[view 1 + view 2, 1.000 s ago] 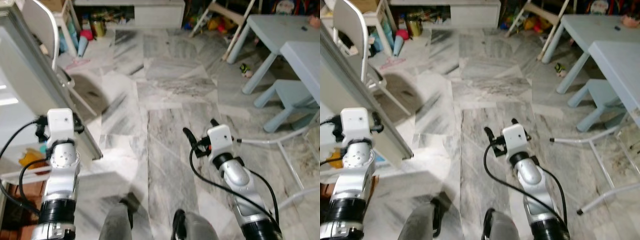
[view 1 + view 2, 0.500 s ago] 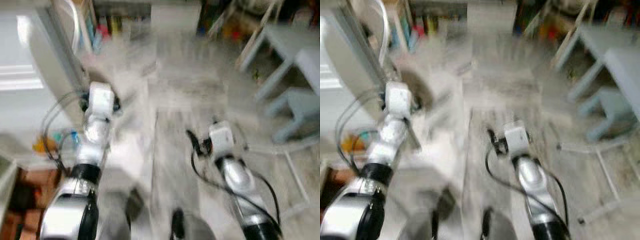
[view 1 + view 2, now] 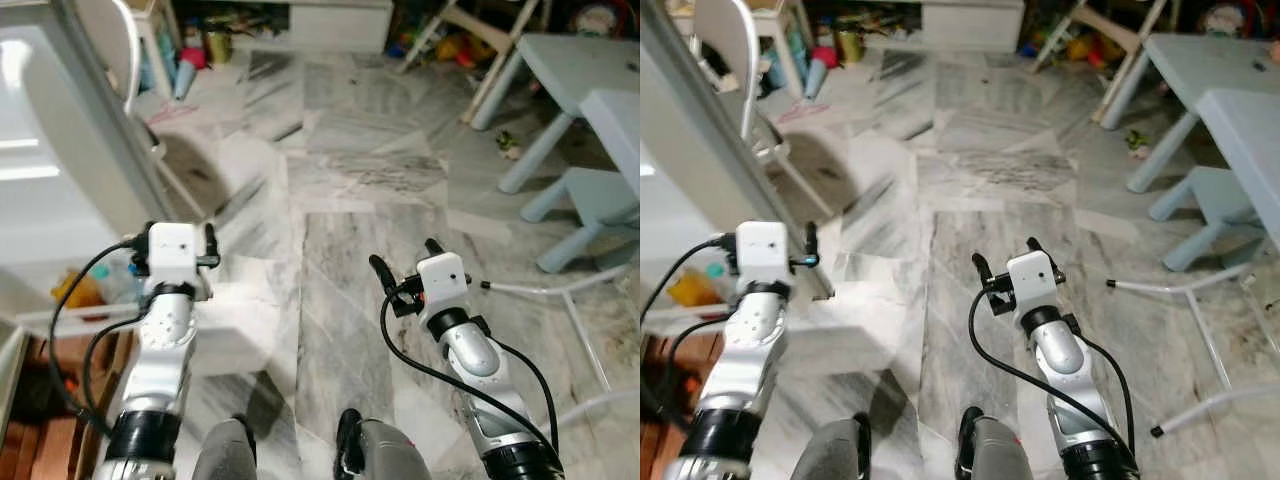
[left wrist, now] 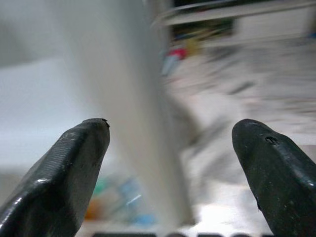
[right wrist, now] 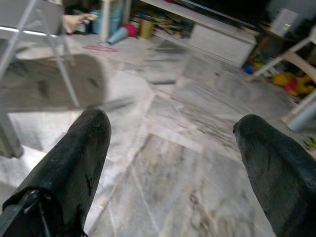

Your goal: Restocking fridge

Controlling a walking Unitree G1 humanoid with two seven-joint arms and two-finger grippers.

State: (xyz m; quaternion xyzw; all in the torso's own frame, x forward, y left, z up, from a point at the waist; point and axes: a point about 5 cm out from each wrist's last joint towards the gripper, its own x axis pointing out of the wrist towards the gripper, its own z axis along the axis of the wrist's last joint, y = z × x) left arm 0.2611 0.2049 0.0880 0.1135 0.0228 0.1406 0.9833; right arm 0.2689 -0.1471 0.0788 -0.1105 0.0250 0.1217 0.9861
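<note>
Left gripper [image 4: 170, 148] was up at the fridge door [image 3: 95, 130], its 2 black fingers [image 4: 69, 168] spread wide with the door's grey edge standing between them in the left wrist view, nothing pinched. From the head views, that gripper [image 3: 172, 238] sat just beside the lower end of the door's edge, near the bright fridge shelf [image 3: 60, 320]. Compared with 1 second ago, the left arm had moved to the right; back then its wrist was further left, at about the same height, and half a second ago everything was smeared with motion blur, so the camera had swung too. Now the picture was sharp again.

Right gripper [image 3: 405, 262] hovered over the marble floor [image 3: 350, 170], fingers [image 5: 74, 163] held well apart and holding nothing, in much the same pose as 1 second ago.

Inside the open fridge, something yellow [image 3: 75, 292] and a clear bottle with a blue cap [image 3: 128, 282] lay on the shelf, too washed out to name further. Further out, a white chair [image 3: 725, 60] stood behind the door, a pale blue table [image 3: 580, 70] and stool [image 3: 590, 200] stood on the robot's right, and toys [image 3: 205, 45] cluttered the far wall beside a white cabinet [image 3: 335, 20].
</note>
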